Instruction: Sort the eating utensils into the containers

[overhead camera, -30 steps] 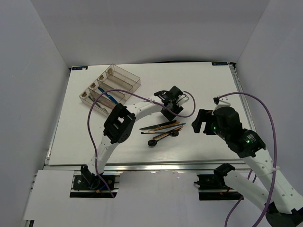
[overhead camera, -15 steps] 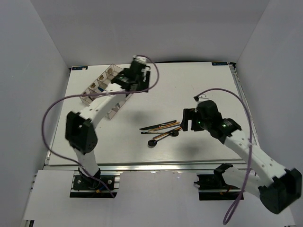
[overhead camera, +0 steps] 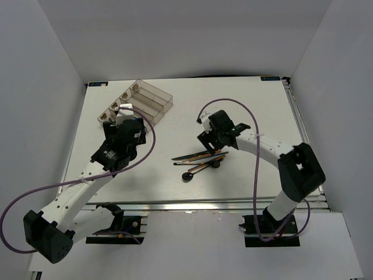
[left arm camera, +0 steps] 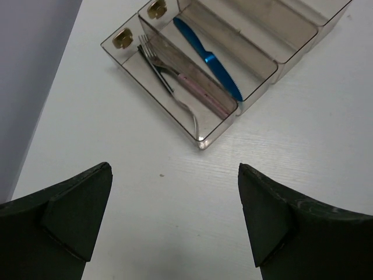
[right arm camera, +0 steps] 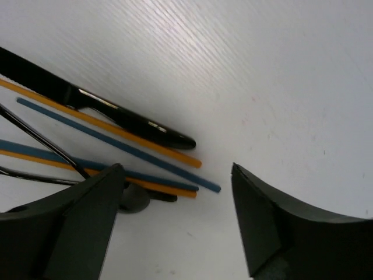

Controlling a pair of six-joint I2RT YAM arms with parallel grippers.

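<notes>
**Top view.** The left end effector (overhead camera: 123,125) hangs by the near end of the organizer tray (overhead camera: 168,104), which sits toward the far left corner of the bench (overhead camera: 245,99). The right end effector (overhead camera: 207,142) is poised over the loose pile of utensils (overhead camera: 198,158) near the bench's middle. A black spoon (overhead camera: 187,177) lies just beside the pile, on the side toward the near edge.

**Left wrist view.** You see the left end effector (left arm camera: 173,175) spread wide, with nothing between its fingers and bare bench below. Beyond it, the tray's (left arm camera: 201,140) outermost compartment holds forks (left arm camera: 175,73), one of them pink-handled. The next compartment holds a blue knife (left arm camera: 207,58). The compartments past that show nothing, as far as this view reaches.

**Right wrist view.** The right end effector (right arm camera: 176,175) is likewise spread and empty. It stands above the ends of the orange and blue chopsticks (right arm camera: 116,143) and a glossy black-handled piece (right arm camera: 134,119).

**Progress.** Judge the sort as partly done. The forks and knife are filed, while the chopsticks, the spoon and the black-handled piece remain on the bench.
</notes>
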